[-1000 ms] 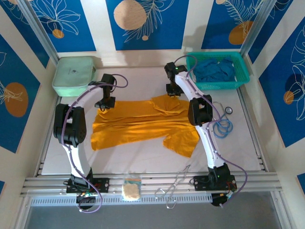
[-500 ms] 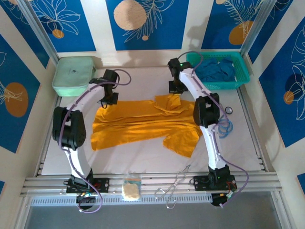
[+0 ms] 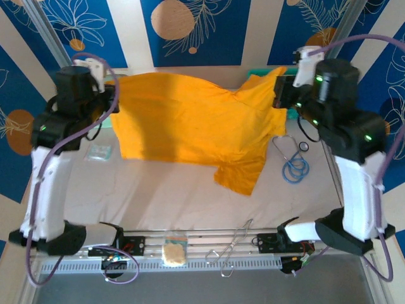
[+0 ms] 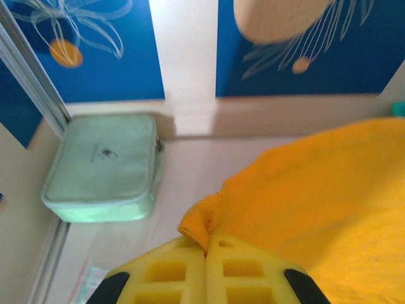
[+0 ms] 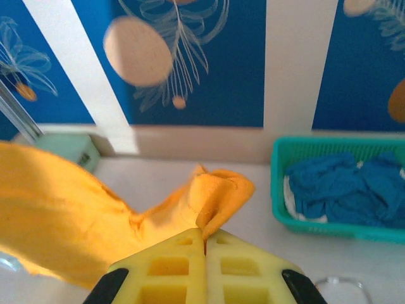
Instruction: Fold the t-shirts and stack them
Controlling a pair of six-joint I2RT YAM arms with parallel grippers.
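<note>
As each wrist view shows at its lower edge, the left gripper (image 4: 205, 246) and right gripper (image 5: 204, 239) are each clamped tight on an edge of the orange shirt (image 3: 190, 120). It hangs spread between them across the middle of the top view. Farther back, blue shirts (image 5: 348, 187) lie in the basket (image 5: 329, 229) at right, and the pouch (image 4: 104, 168) sits at left.

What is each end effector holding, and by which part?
Both hold the orange shirt: the left end effector pinches its top left corner, the right end effector a bunched fold at its top right corner.
</note>
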